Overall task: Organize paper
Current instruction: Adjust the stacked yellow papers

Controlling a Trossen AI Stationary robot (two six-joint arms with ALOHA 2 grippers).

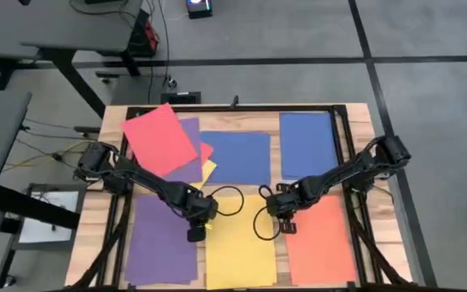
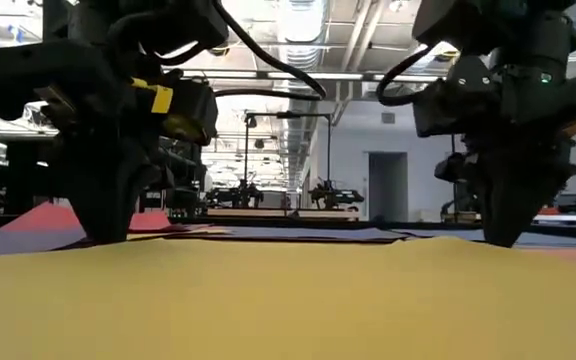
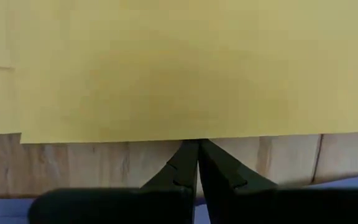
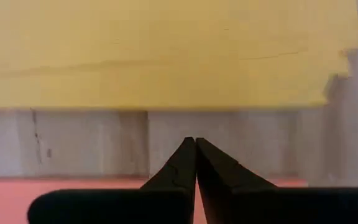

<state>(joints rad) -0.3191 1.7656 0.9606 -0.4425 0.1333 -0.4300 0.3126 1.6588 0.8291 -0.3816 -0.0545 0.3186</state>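
Note:
Coloured paper lies in piles on the wooden table. A yellow stack (image 1: 240,251) sits front centre, between a purple pile (image 1: 164,243) and an orange pile (image 1: 319,243). My left gripper (image 1: 196,234) is shut and points down at the yellow stack's left edge (image 3: 216,137). My right gripper (image 1: 287,227) is also shut. It points down over the bare wood strip (image 4: 104,143) between the yellow stack (image 4: 166,50) and the orange paper (image 4: 5,199), a little short of the yellow edge. At the back lie two blue piles (image 1: 233,158) (image 1: 306,144) and a red sheet (image 1: 160,134) on purple. My left gripper has its shut fingertips (image 3: 188,155) right at the yellow stack's left edge (image 3: 216,137), coming from above and slanting toward the stack. The stack lies flat on the table. I cannot tell whether the tips press against the edge or only stand beside it.
A dark metal frame (image 1: 343,146) runs around the table top. Loose black cables (image 1: 233,201) loop between the two grippers. Corners of yellow and red sheets (image 1: 207,166) stick out from under the red and purple pile. Desks and cables stand on the floor to the left.

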